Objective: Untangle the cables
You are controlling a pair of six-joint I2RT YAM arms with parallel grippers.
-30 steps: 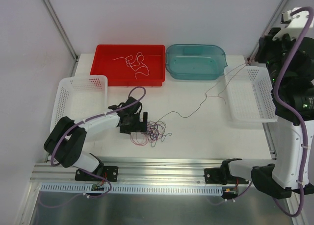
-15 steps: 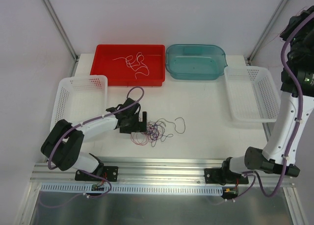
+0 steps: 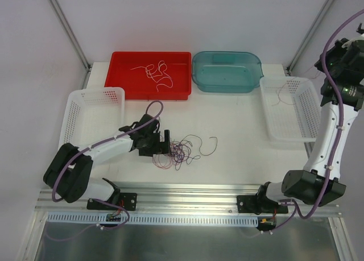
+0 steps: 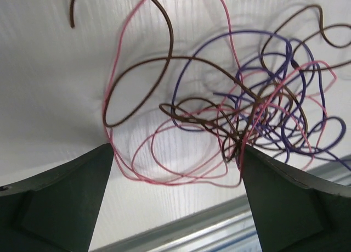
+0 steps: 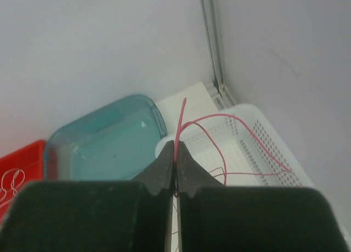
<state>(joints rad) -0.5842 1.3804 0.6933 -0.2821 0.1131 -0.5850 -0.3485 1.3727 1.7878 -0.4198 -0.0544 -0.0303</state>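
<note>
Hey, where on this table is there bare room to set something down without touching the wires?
Widest bare patch: table between the cable tangle, teal tub and right basket. A narrower strip lies between the red tray and the left gripper. Crowded: around the tangle, where that open gripper sits. The right gripper holds a pink cable over the right basket.

The left fingers (image 4: 60, 197) are standing spread wide, one at each lower corner. The cables (image 4: 249, 106) are lying tangled on the white surface (image 4: 44, 71) between and beyond the fingertips, with pink, purple and brown strands looping over one another. Pink and brown strands are passing just beside the right-hand fingertip.
</note>
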